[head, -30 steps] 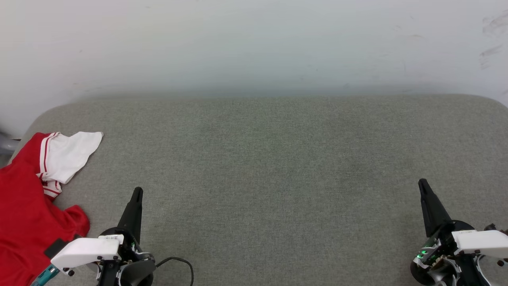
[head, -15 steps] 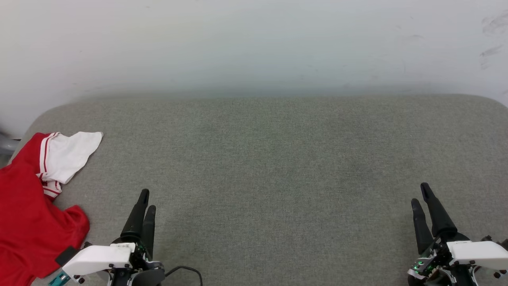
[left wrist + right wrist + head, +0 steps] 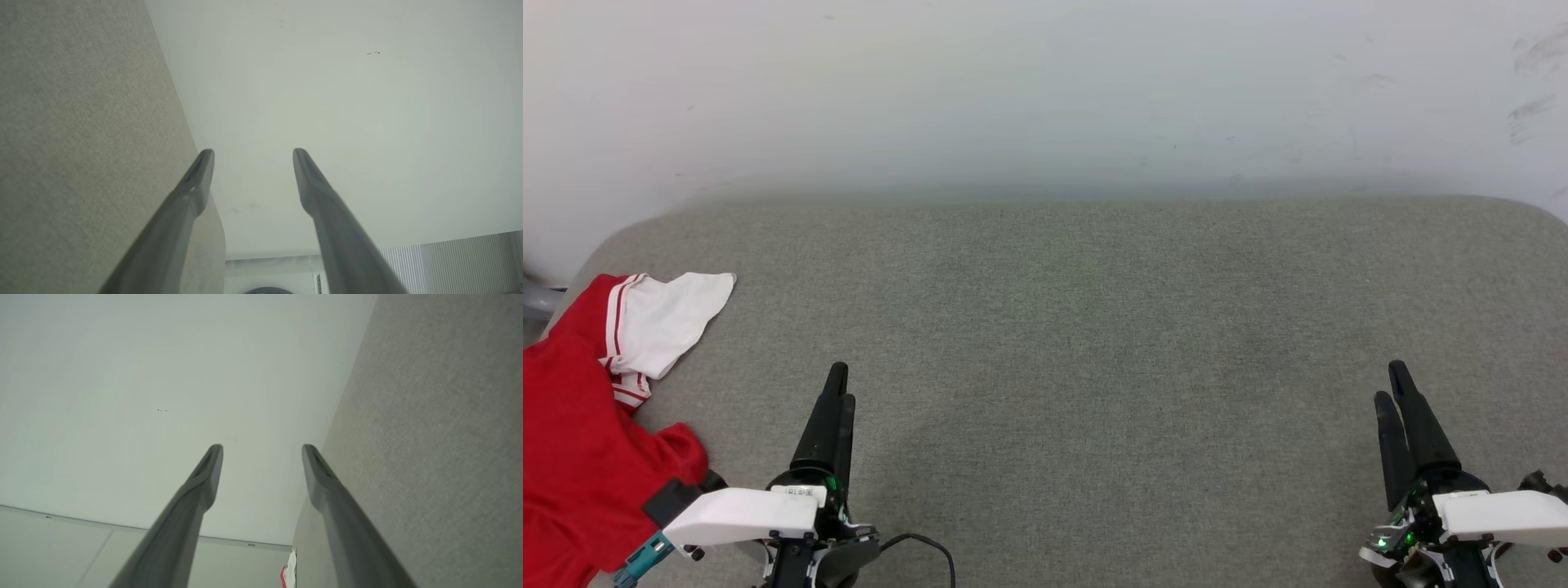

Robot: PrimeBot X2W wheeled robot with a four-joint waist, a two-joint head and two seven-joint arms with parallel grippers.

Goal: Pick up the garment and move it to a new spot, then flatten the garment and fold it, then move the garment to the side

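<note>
The left tool sits at the lower left of the head view and the right tool at the lower right, both pointing up the frame. In each wrist view the two dark fingers stand spread apart, gripping nothing.

The red, white-sleeved garment lies crumpled at eight o'clock on the grey fabric tabletop. The left gripper sits at seven and the right gripper at five, fingers toward twelve.
</note>
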